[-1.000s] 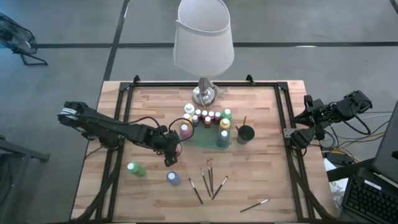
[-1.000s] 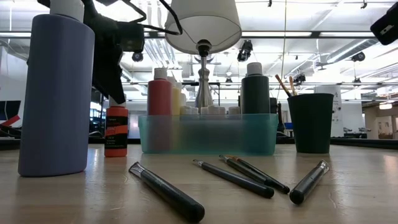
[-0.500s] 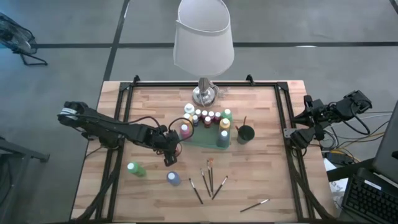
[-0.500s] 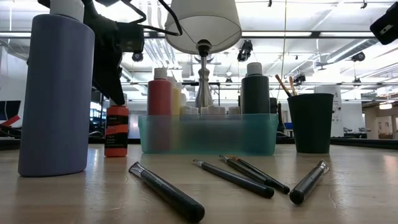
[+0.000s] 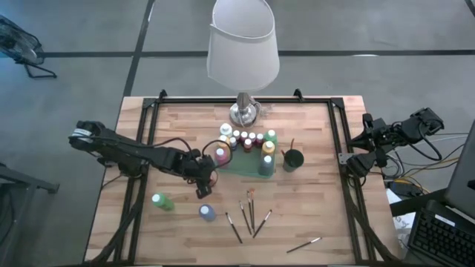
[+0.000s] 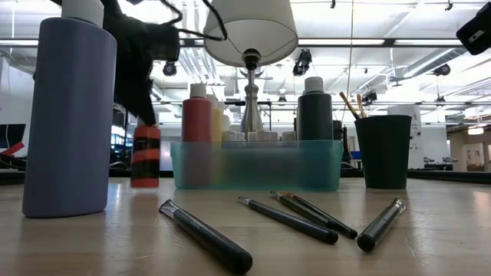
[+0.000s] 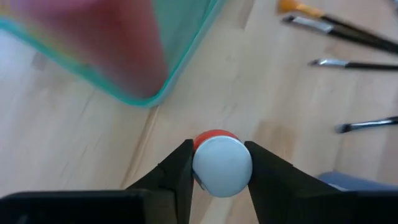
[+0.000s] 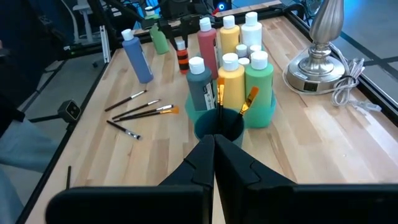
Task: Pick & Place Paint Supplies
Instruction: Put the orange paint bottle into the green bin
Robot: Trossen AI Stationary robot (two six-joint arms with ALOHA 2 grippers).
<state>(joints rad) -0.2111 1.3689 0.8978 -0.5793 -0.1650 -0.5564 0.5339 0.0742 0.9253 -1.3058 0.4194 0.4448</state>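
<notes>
A small orange-red paint bottle (image 6: 145, 157) with a white cap stands left of the teal tray (image 6: 257, 167), and my left gripper (image 7: 222, 180) is shut on it. From above, the gripper (image 5: 202, 190) hides the bottle. The tray (image 5: 249, 166) holds several paint bottles. A blue bottle (image 5: 207, 213) and a green bottle (image 5: 162, 201) stand on the table near the front left. Several paintbrushes (image 5: 249, 211) lie at the front, and one more (image 5: 304, 244) lies to the right. My right gripper (image 8: 214, 146) is shut and holds nothing, raised beside the table's right edge. My left gripper pinches the bottle's white cap (image 7: 222, 167) between its two fingers, one on each side. The fingers come down at a slant from the table's left. The bottle hangs upright below them, and its base (image 6: 144, 184) looks just off the tabletop.
A black cup (image 5: 294, 159) holding brushes stands right of the tray. The lamp's silver base (image 5: 243, 113) sits behind the tray, under its white shade (image 5: 243, 44). A black frame (image 5: 335, 133) runs along the table's edges. Bare wood lies at the front left and far right.
In the low view the orange-red bottle stands slightly higher than before and looks blurred. It has come up a little from the table in my left gripper. The arms otherwise keep their places.
</notes>
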